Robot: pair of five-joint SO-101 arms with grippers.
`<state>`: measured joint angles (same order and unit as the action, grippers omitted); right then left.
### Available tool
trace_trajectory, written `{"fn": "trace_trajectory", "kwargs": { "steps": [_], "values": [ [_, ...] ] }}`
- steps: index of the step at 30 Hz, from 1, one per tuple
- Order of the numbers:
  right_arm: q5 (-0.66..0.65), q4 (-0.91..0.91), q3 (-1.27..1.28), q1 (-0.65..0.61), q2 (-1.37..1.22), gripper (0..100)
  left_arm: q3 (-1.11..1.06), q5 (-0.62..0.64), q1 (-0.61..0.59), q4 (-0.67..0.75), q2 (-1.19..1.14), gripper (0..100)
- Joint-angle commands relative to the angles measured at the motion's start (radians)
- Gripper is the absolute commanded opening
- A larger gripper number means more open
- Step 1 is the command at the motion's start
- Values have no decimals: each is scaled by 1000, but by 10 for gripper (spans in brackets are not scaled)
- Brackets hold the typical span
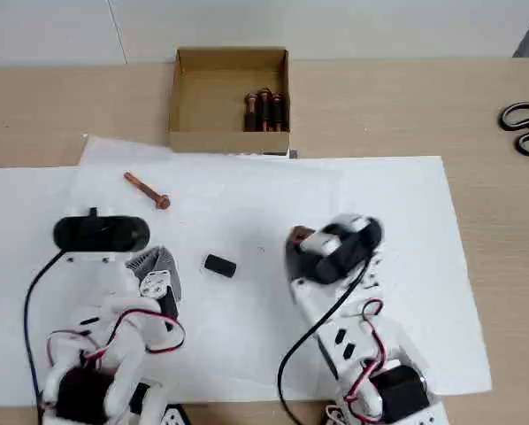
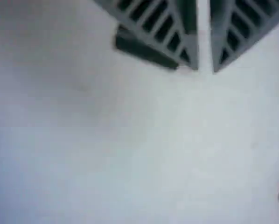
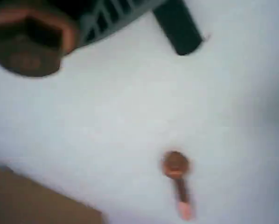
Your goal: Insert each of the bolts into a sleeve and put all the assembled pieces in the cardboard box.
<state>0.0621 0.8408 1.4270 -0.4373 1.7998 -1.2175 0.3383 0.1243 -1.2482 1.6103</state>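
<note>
My right gripper [image 1: 302, 246] is shut on a copper bolt [image 3: 27, 43], whose hex head [image 1: 300, 235] sticks out toward the table's middle. A short black sleeve [image 1: 219, 266] lies on the white paper between the two arms, and the right wrist view shows this sleeve [image 3: 179, 28] just beyond the held bolt. A second bolt [image 1: 147, 190] lies loose on the paper farther back left, also seen as the loose bolt [image 3: 177, 177]. My left gripper [image 2: 204, 70] hangs low over the paper, left of the sleeve, shut on nothing. The cardboard box [image 1: 189, 97] holds three assembled pieces [image 1: 264, 111].
White paper [image 1: 388, 204] covers the near part of the wooden table. Scissors [image 1: 525, 128] lie at the far right edge. A black camera unit [image 1: 101, 233] sits on the left arm, close to the loose bolt.
</note>
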Motion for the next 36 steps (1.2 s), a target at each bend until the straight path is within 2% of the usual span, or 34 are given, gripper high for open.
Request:
{"fn": "trace_trajectory", "kwargs": {
  "steps": [1,8,14,24,32,36],
  "values": [
    [115,-22,-2,76,12,4,-102,-14,-40,87,11,5],
    [150,-30,-8,82,10,3,-295,-207,-48,247,11,5],
    [150,-33,-104,82,-97,3,-380,-215,-48,322,11,5],
    [146,-271,-620,82,-874,3,-381,-216,-48,330,11,5],
    [140,-315,-1186,87,-1475,3,-381,-218,-48,330,11,5],
    [51,-320,-1462,85,-1753,3,-381,-219,-48,330,11,5]
  ]
}}
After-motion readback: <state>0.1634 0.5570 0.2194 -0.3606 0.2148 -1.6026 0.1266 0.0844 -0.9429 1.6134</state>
